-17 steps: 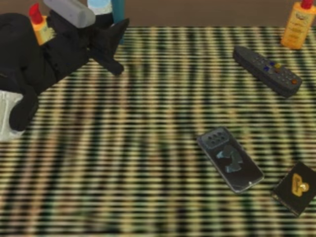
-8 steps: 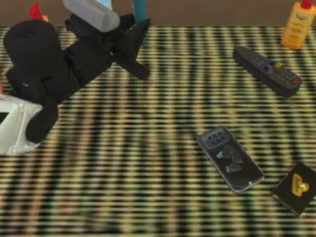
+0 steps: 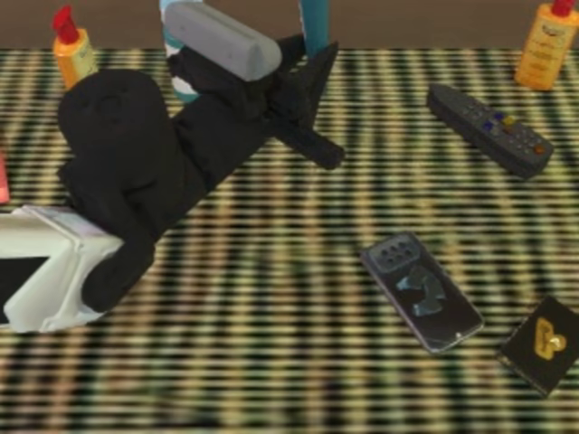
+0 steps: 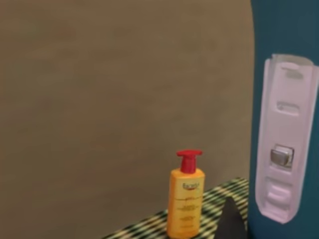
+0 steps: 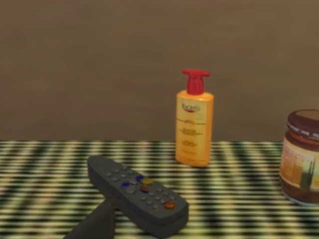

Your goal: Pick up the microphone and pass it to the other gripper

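1. the left gripper (image 3: 312, 104) sits at the far edge of the table, left of centre. over the last second it has travelled rightward from the far-left corner, bringing the microphone (image 3: 314, 23) with it; its fingers are clamped on the teal handle, which stands up between them.
2. the left wrist view confirms the hold: the microphone's teal handle and white switch strip (image 4: 284, 144) fill the near side of the view, with a fingertip (image 4: 232, 219) just beside them. the mesh head is out of view.
3. my reading: the pick-up is done and the carry toward the handover spot is under way, so the pass itself is what remains.
4. the right gripper does not show in the top view; only a dark fingertip (image 5: 97, 221) appears in its own wrist view, near the remote control (image 5: 137, 194), and i cannot tell whether it is released or clenched.
5. room to move: the middle of the table (image 3: 271, 298) is open. the remote, the smartphone (image 3: 422, 291) and the black card box (image 3: 543, 344) crowd the right side, with the orange lotion bottle (image 3: 545, 41) at the far-right corner.
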Controlling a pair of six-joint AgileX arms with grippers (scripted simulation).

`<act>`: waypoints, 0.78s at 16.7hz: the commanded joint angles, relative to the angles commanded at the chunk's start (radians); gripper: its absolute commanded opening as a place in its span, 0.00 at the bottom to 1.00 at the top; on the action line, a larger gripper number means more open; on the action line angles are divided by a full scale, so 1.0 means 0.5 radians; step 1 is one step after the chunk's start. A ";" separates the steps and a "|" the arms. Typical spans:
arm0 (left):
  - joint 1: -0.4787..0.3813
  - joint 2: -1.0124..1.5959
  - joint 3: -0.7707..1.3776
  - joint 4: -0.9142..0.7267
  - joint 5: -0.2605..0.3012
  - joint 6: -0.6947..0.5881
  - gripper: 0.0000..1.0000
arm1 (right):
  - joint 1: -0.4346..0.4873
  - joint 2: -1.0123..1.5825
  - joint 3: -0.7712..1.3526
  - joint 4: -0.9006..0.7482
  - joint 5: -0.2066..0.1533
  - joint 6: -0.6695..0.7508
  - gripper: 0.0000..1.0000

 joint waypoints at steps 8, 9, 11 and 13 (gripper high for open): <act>0.000 0.000 0.000 0.000 0.000 0.000 0.00 | 0.000 0.000 0.000 0.000 0.000 0.000 1.00; 0.000 0.000 0.000 0.000 0.000 0.000 0.00 | 0.000 0.000 0.000 0.000 0.000 0.000 1.00; 0.000 0.000 0.000 0.000 0.000 0.000 0.00 | 0.013 0.025 0.013 0.007 -0.012 -0.003 1.00; 0.000 0.000 0.000 0.000 0.000 0.000 0.00 | 0.065 0.131 0.074 0.040 -0.055 -0.011 1.00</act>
